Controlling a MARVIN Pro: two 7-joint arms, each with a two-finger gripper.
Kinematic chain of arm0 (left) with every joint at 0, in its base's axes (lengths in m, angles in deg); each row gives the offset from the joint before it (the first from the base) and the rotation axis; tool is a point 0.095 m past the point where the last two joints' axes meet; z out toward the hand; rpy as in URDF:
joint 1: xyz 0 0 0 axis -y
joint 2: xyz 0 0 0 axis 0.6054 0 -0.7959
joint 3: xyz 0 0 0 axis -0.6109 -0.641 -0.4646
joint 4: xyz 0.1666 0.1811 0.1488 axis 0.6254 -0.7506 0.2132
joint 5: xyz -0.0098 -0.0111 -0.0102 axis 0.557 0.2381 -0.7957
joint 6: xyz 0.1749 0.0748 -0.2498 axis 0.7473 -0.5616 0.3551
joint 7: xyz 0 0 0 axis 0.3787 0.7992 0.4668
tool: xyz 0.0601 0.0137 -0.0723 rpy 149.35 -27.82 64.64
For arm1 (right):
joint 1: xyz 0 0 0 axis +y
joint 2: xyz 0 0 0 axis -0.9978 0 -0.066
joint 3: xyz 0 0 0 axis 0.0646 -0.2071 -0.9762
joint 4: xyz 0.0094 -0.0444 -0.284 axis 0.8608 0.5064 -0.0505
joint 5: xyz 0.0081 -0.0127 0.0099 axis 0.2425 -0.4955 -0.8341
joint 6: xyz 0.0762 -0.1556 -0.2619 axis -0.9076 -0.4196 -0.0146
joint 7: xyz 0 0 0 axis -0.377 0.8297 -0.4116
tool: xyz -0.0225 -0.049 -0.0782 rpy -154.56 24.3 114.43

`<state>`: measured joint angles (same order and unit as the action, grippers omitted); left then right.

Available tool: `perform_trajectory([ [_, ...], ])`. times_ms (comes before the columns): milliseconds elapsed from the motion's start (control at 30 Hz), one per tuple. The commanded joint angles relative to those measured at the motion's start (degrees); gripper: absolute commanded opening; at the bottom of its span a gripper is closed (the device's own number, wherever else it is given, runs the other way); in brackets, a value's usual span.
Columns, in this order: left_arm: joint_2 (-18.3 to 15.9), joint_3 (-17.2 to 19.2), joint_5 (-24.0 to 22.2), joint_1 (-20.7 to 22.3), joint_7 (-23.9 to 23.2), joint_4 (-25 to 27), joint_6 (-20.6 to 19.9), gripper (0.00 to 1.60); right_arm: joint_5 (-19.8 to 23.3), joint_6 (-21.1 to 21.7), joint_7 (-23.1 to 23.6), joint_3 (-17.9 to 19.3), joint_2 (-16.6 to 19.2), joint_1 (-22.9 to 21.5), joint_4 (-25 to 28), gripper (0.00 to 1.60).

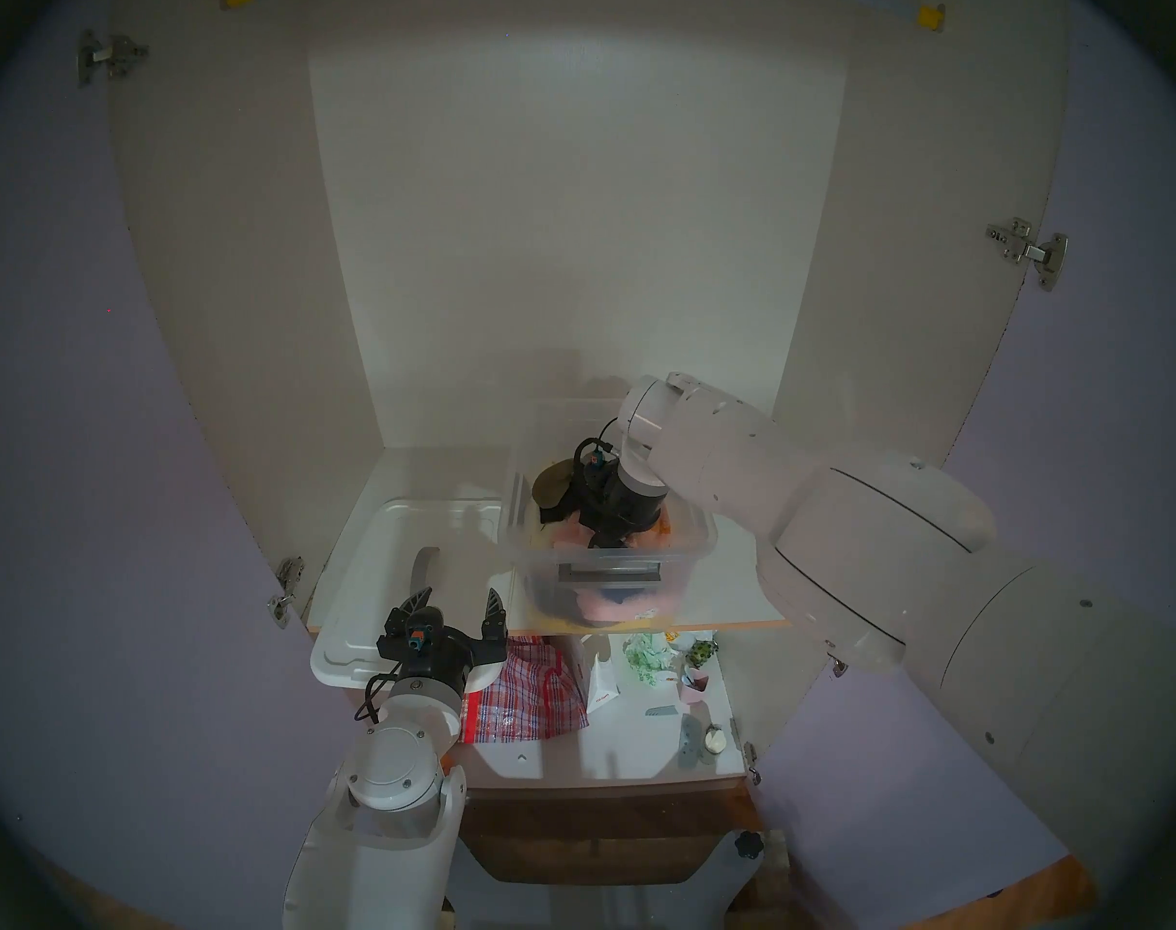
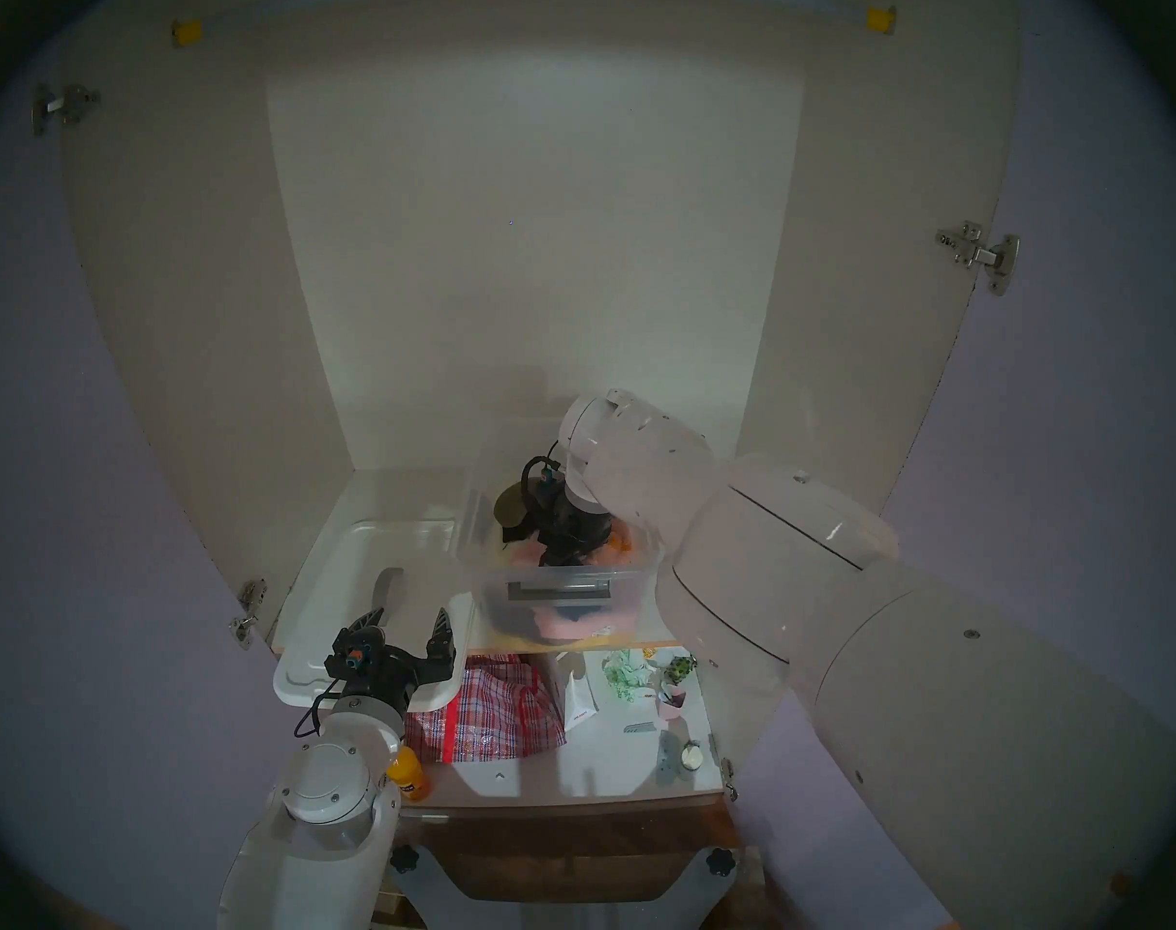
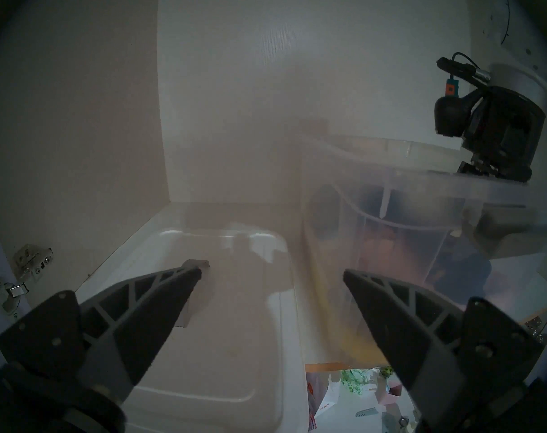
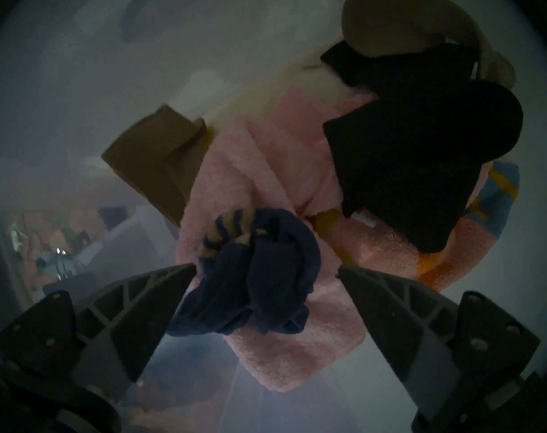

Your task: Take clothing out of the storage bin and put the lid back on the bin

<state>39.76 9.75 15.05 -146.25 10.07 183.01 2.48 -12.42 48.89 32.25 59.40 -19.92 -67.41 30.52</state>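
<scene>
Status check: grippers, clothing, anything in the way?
Both jaws open. Right gripper in storage bin over navy clothing, ungrasped. Lid off, beside bin. Nothing blocking.

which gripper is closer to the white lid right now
Left. The left gripper hovers open just above the lid, near its grey handle. The right gripper is off to the side, inside the storage bin.

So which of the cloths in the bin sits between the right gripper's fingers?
The navy bundle with the striped part, atop the pink cloth; the black garment lies farther off.
</scene>
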Motion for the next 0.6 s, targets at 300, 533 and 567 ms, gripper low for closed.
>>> perform_trajectory([
  [300, 0.00, -0.15, 0.01, 0.82, 0.02, 0.99, 0.43, 1.60, -3.91, -4.45, 2.99, -8.17, -0.23, -1.06, 0.98, 1.60],
  [533, -0.01, -0.19, 0.01, 0.88, 0.11, 1.00, 0.46, 1.60, -4.72, -6.94, 3.77, -12.85, 0.42, -1.71, 1.14, 0.00],
  [567, -0.01, -0.19, 0.01, 0.88, 0.12, 1.00, 0.46, 1.60, -4.67, -7.21, 3.63, -13.29, 0.56, -1.96, 1.15, 0.00],
])
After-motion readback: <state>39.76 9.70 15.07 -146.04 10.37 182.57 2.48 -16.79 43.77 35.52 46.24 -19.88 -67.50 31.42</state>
